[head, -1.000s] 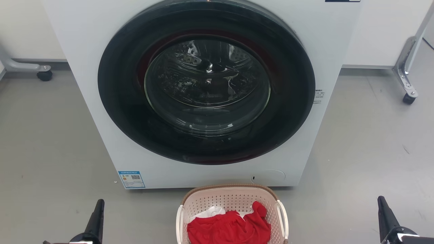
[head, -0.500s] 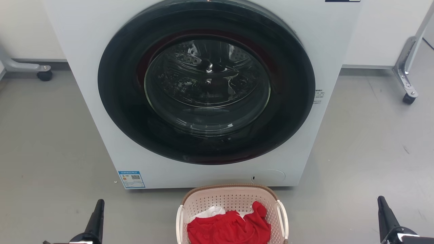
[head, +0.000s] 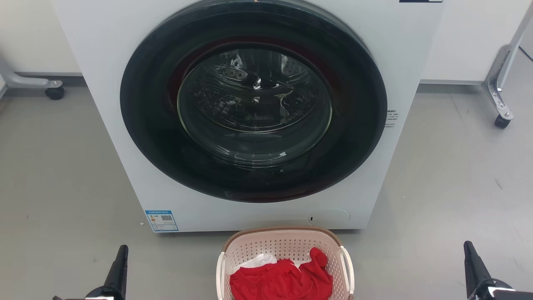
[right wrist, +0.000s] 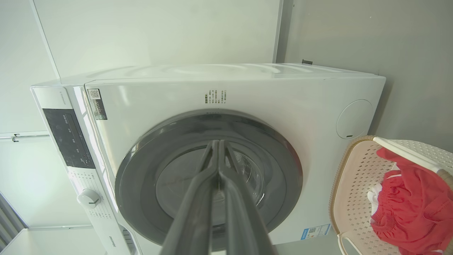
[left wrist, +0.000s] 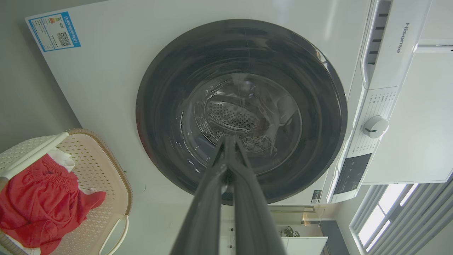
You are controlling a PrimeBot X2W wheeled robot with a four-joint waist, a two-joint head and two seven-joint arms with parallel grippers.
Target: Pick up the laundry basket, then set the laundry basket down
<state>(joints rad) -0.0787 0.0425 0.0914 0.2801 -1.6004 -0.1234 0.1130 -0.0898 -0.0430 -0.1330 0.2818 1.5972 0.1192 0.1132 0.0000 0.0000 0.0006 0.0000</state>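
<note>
Grey floor (head: 50,166) runs up to a white washing machine (head: 408,41), and the left tool (left wrist: 228,140) hangs low with its two fingers pressed together on nothing, the laundry basket (head: 283,246) standing well off to its right, just before the machine. Beyond the basket the right tool (right wrist: 218,143) is likewise closed and empty, with the basket well to its left. Neither touches a white handle (head: 349,271), so I judge the risks to be closed fingers shoving the light basket aside, or uneven grips tipping it and spilling the red garment (head: 283,279).
</note>
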